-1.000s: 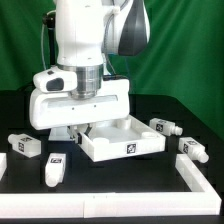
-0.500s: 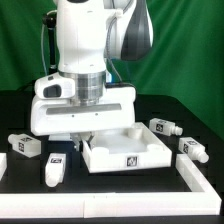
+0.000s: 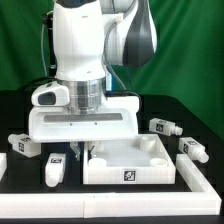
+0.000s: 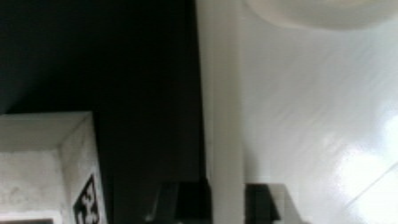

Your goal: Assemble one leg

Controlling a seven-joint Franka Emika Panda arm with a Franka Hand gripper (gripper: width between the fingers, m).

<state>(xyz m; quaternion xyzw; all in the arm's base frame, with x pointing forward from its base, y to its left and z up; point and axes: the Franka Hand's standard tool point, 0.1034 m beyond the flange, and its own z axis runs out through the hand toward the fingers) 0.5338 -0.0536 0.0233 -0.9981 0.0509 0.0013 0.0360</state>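
Note:
My gripper is low over the table and shut on the edge wall of the large white square panel. In the wrist view my gripper has its dark fingers on both sides of the panel's wall. A round corner hole shows in the panel. Several white legs with marker tags lie loose: one leg just left of my gripper, also in the wrist view, one at the far left, and two on the right.
A white raised border runs along the table's front and turns back at the exterior view's right, close to the panel's front edge. The arm's bulky white wrist hides the table behind the panel.
My gripper has moved toward the front of the table and taken the panel with it. The panel now lies close to the front border. The legs have not moved.

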